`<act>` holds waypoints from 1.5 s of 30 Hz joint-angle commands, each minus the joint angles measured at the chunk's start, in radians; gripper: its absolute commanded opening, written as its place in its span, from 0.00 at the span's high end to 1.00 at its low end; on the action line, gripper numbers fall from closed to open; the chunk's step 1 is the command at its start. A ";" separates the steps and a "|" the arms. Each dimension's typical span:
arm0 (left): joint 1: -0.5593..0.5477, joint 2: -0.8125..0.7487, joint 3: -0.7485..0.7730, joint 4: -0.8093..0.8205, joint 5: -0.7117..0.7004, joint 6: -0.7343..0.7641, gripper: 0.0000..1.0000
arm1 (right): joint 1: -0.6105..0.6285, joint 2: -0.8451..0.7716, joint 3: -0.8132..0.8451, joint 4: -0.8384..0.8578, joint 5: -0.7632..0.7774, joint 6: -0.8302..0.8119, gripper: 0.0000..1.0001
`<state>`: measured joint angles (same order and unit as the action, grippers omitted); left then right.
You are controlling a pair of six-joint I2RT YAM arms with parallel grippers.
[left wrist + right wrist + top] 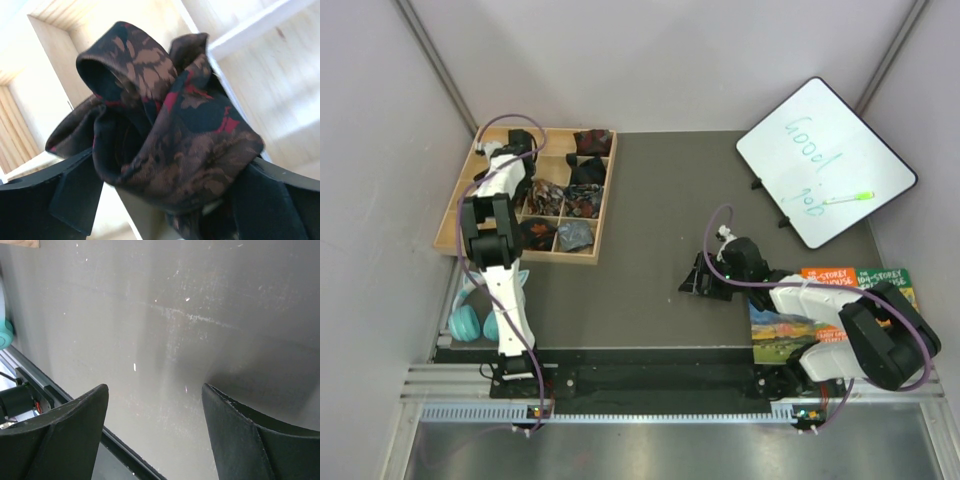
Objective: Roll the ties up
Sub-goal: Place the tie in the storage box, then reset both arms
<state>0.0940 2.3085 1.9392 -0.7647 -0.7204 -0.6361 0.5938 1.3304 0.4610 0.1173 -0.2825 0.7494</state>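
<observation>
Top view: pale wooden divided tray (545, 256) at 10 o'clock on the dark matte bench (650, 200). Soft rolled ties (585, 200) sit in its compartments. Left pincer (520, 140) is down in the far-left compartment. Right pincer (695, 280) is low over bare bench near centre. Glossy whiteboard (825, 160) at 2 o'clock, books (855, 280) at 4, teal headphones (470, 322) at 8.

Left wrist: black wedge fingers (75, 190) are clamped on a crumpled, loosely rolled brown-black tie (170, 115). The weave is fine, with a rust and red print. Pale wood tray walls behind.

Right wrist: the pincer (155, 405) is wide apart and holds nothing, over scuffed grey bench (200, 315).
</observation>
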 commanded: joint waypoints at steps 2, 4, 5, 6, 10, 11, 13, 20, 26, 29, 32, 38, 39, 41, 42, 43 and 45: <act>-0.007 -0.106 0.092 -0.099 0.097 -0.004 0.01 | 0.008 0.035 0.016 -0.059 0.006 -0.038 0.24; -0.005 -0.115 0.118 -0.125 0.114 -0.007 0.01 | 0.006 0.036 0.016 -0.059 0.005 -0.038 0.24; -0.005 -0.127 0.121 -0.134 0.128 -0.010 0.01 | 0.008 0.036 0.018 -0.061 0.003 -0.039 0.24; -0.002 -0.133 0.125 -0.142 0.165 -0.008 0.01 | 0.008 0.039 0.018 -0.059 0.003 -0.039 0.24; 0.004 -0.171 0.118 -0.177 0.213 -0.016 0.01 | 0.008 0.046 0.022 -0.064 -0.001 -0.041 0.24; 0.004 -0.181 0.107 -0.176 0.217 -0.017 0.01 | 0.008 0.046 0.022 -0.062 -0.001 -0.041 0.24; 0.010 -0.210 0.080 -0.174 0.220 -0.020 0.01 | 0.008 0.046 0.022 -0.062 -0.001 -0.041 0.24; 0.050 -0.182 0.078 -0.174 0.355 -0.005 0.01 | 0.006 0.061 0.031 -0.068 -0.006 -0.042 0.24; 0.067 -0.286 -0.008 -0.093 0.472 -0.005 0.02 | 0.008 0.064 0.036 -0.071 -0.004 -0.042 0.24; 0.055 -0.394 -0.042 -0.082 0.501 -0.011 0.01 | 0.006 0.070 0.041 -0.074 -0.003 -0.042 0.24; 0.020 -0.515 -0.127 -0.056 0.509 0.012 0.01 | 0.008 0.073 0.042 -0.074 0.000 -0.041 0.24; -0.066 -0.803 -0.481 0.036 0.562 0.041 0.01 | 0.009 0.009 0.007 -0.047 0.005 -0.042 0.24; -0.085 -0.881 -0.584 0.048 0.565 0.047 0.01 | 0.009 -0.006 -0.002 -0.039 0.003 -0.044 0.23; -0.156 -0.955 -0.684 0.090 0.569 0.067 0.01 | 0.011 -0.040 -0.031 -0.016 0.011 -0.041 0.22; -0.184 -1.022 -0.773 0.096 0.561 0.075 0.01 | 0.011 -0.072 -0.042 -0.008 0.012 -0.039 0.22; -0.210 -1.053 -0.814 0.097 0.538 0.075 0.01 | 0.011 -0.094 -0.051 0.005 0.009 -0.042 0.22; -0.267 -1.148 -0.946 0.113 0.542 0.075 0.01 | 0.011 -0.166 -0.094 0.048 0.002 -0.042 0.21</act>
<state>-0.0883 1.2774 1.1881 -0.7124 -0.1795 -0.5922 0.5938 1.2751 0.4221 0.1173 -0.2951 0.7319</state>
